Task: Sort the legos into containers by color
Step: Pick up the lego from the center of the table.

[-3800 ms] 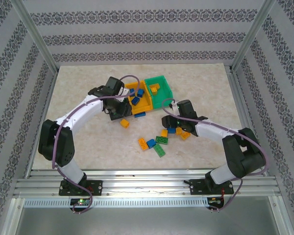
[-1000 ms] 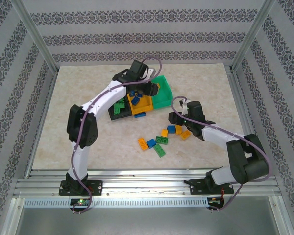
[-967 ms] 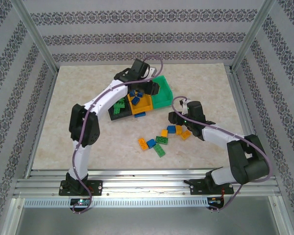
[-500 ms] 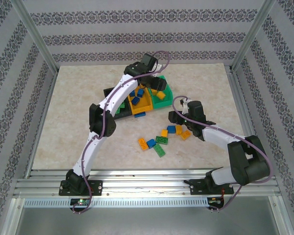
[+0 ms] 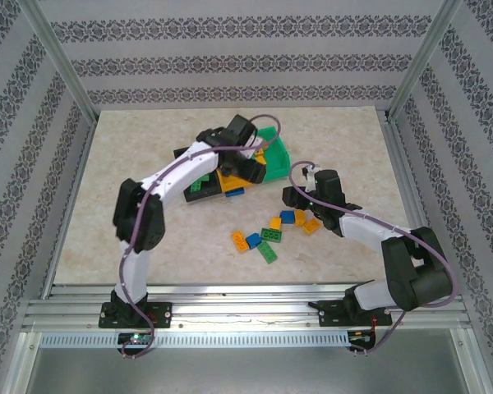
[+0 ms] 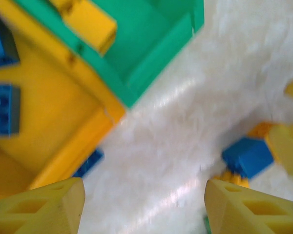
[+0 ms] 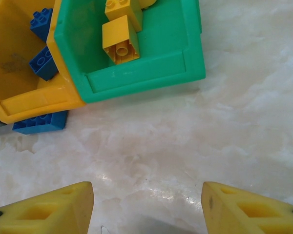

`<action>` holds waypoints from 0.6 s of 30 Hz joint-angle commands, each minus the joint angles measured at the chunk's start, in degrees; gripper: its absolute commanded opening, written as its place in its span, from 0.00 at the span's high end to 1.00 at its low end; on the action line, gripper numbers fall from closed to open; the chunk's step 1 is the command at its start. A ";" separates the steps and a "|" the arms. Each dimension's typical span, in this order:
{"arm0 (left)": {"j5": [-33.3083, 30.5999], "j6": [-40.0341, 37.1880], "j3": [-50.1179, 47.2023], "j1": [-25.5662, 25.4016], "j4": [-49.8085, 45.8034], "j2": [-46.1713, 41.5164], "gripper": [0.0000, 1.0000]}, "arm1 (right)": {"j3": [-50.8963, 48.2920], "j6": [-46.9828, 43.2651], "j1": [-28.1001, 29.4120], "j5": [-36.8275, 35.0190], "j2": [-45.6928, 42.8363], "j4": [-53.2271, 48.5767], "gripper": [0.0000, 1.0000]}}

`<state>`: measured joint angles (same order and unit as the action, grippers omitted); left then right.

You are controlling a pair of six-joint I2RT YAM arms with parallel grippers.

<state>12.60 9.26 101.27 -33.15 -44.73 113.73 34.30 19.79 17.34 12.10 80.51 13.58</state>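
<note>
The containers sit joined in a row: black (image 5: 191, 187), orange-yellow (image 5: 227, 178) and green (image 5: 273, 156). The green bin (image 7: 146, 68) holds yellow legos (image 7: 119, 39), and the orange-yellow bin (image 7: 24, 105) holds blue ones (image 7: 43, 63). My left gripper (image 5: 251, 170) hovers open and empty over the front edge of the bins; in its wrist view (image 6: 144, 209) there is bare table between the fingers. My right gripper (image 5: 296, 197) hovers open and empty (image 7: 146, 204) above the table in front of the green bin. Several loose legos (image 5: 267, 236) lie near it.
A blue brick (image 5: 234, 192) lies against the front of the orange-yellow bin. Another blue brick (image 6: 249, 156) lies right of my left gripper. The marble table (image 5: 131, 148) is fenced by metal posts and patterned walls. Open table stretches to the far left and far right.
My left gripper swung over the green bin, opened, then drew back toward the front of the bins. The right arm has moved a little.
</note>
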 commanded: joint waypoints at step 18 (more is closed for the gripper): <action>-0.16 12.26 -37.50 -1.74 22.95 -17.67 0.37 | 7.58 -1.68 0.59 8.79 5.47 -12.53 0.41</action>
<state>11.94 19.20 65.04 -34.13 -25.47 99.20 39.38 19.92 17.41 18.37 86.11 6.31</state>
